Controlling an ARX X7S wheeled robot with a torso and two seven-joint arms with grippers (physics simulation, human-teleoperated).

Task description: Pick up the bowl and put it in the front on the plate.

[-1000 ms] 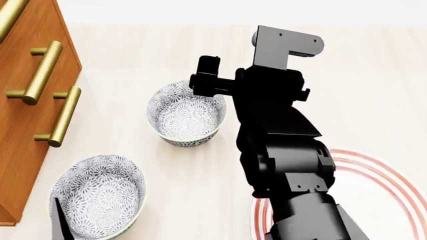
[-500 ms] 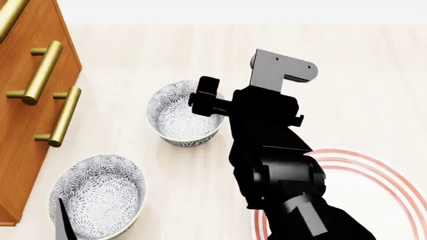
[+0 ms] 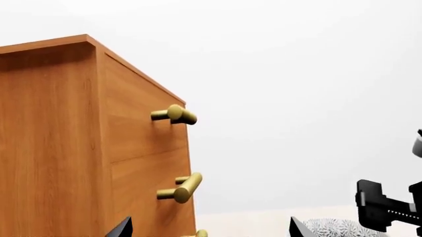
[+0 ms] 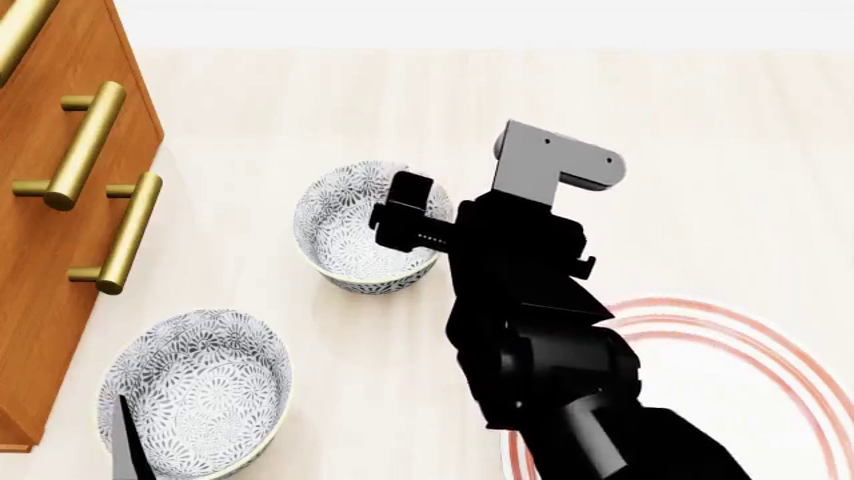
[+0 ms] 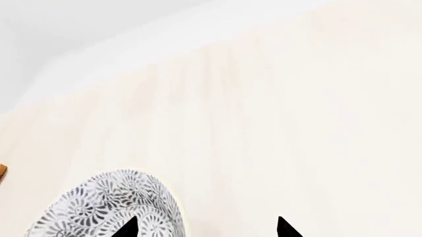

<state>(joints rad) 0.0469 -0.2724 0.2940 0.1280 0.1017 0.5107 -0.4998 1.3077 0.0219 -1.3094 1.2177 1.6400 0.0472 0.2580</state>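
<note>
On the pale tabletop [image 4: 694, 130], seen from the head camera, the bowl [image 4: 350, 232] stands upright in the middle of the view, its grey-blue floral pattern showing inside and out. The right arm reaches over it from the lower right, and the right gripper [image 4: 407, 215] hangs at the bowl's right-hand rim, covering part of that rim. In the right wrist view the two dark fingertips [image 5: 126, 228] stand apart, one over the patterned rim of the bowl [image 5: 112, 207] and the other over bare table beside it, so the tool is spread with the rim between its tips; whether either tip touches the ceramic cannot be told. The plate [image 4: 747, 350], white with thin red rings, lies flat at the lower right, well apart from the bowl and partly hidden by the arm. A second bowl [image 4: 194, 390] of the same pattern sits nearer the camera at the lower left, beside the wooden cabinet [image 4: 47, 250] with its brass handles [image 4: 87, 145]. The left gripper [image 3: 209, 229] shows only two dark tips at the edge of the left wrist view, set wide apart and holding nothing, with the cabinet ahead of them.
</note>
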